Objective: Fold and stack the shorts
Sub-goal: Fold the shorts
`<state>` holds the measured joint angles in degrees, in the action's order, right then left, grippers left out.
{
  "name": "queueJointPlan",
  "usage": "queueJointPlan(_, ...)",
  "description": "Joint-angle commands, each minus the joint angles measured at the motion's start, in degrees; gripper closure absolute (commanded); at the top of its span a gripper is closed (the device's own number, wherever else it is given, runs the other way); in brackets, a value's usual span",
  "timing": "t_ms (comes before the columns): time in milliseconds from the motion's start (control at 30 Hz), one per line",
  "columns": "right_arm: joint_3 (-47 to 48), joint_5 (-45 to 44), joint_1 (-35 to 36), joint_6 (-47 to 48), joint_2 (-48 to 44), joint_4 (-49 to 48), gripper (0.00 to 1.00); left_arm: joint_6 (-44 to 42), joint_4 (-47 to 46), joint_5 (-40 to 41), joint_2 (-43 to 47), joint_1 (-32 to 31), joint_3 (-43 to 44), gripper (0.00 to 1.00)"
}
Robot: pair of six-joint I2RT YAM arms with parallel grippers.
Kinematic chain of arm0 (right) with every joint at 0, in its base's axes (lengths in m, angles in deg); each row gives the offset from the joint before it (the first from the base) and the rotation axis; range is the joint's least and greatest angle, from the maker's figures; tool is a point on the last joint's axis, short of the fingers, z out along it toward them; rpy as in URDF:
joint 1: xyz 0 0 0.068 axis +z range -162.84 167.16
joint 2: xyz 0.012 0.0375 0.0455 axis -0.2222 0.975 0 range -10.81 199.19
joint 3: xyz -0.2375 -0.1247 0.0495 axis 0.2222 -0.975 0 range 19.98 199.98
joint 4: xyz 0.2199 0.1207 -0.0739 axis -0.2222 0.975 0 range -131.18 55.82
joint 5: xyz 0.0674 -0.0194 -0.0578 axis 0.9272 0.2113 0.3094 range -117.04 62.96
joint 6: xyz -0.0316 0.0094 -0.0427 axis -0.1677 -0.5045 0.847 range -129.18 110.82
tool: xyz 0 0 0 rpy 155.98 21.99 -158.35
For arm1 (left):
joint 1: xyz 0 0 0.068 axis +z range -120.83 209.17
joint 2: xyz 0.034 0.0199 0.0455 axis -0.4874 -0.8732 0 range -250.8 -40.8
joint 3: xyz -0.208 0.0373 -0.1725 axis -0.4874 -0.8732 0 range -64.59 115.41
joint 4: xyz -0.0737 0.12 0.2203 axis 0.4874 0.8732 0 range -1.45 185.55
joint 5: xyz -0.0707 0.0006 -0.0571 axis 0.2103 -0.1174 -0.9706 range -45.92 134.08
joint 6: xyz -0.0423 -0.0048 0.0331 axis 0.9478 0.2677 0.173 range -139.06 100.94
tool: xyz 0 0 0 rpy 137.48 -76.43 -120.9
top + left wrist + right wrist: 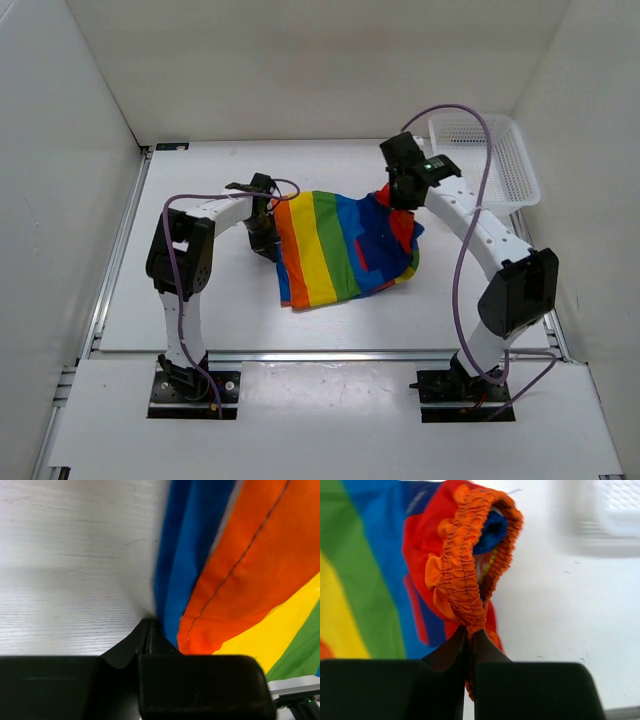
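Left gripper (150, 632) pinched shut on the shorts' (335, 245) blue edge. Right gripper (470, 640) clamped on the gathered orange waistband (462, 570). Shorts mid-table (400, 320), rainbow stripes spread between the arms, right end bunched. Basket (500, 160) in far right corner.

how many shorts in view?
1. The shorts lie mid-table, left gripper shut on one edge, right gripper on the waistband. None seen in the basket; more could hide underneath.

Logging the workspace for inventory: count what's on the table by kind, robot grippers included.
shorts: 1
basket: 1
grippers: 2 (left gripper, right gripper)
total: 4
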<state>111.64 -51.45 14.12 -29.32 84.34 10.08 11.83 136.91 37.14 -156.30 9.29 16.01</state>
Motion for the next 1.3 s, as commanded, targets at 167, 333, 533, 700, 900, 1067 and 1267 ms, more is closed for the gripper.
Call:
queueJointPlan(167,12.3,5.5,13.8,-5.0,10.9,1.6,1.00,-1.1,-3.0,-0.7,-0.8,-0.2,-2.9,0.90)
queueJointPlan(333,20.1,5.5,20.1,-6.8,17.2,2.6,1.00,-1.6,-3.0,-0.7,0.3,0.3,-3.6,0.90)
queueJointPlan(533,26.4,5.5,23.5,-9.9,24.4,2.6,1.00,-1.6,-3.0,-0.7,0.3,0.3,-3.6,0.90)
queueJointPlan(700,29.3,11.8,24.5,-11.1,27.7,0.3,1.00,-1.6,-3.0,-0.7,0.3,0.3,-3.6,0.90)
queueJointPlan(900,26.5,18.6,25.6,-9.9,27.1,-7.7,0.22,-1.6,-3.0,-0.2,1.6,1.5,-4.7,0.90)
queueJointPlan(1067,11.7,15.7,26.1,-8.6,14.0,-13.2,0.02,-1.6,-3.0,-0.2,3.8,3.8,-6.0,0.90)
queueJointPlan(1267,-3.4,9.5,25.1,-8.1,-1.6,-15.4,0.42,-2.7,-0.6,-0.2,8.7,7.0,-4.9,0.90)
